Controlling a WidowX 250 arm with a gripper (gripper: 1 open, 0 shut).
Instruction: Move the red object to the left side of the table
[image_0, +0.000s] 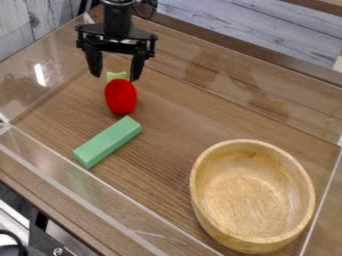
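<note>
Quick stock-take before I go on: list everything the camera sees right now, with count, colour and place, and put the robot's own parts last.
red object: one, red with a green-yellow top, resting on the table left of centre, directly under the gripper, not held
green block: one, green, rectangular, lying diagonally on the table in front of the red object, apart from it
wooden bowl: one, light wood, round, nothing in it, at the front right of the table
table: one, brown wood grain
acrylic walls: clear, bordering the table
gripper: one, black, pointing down, fingers spread open just above the red object, holding nothing
</note>
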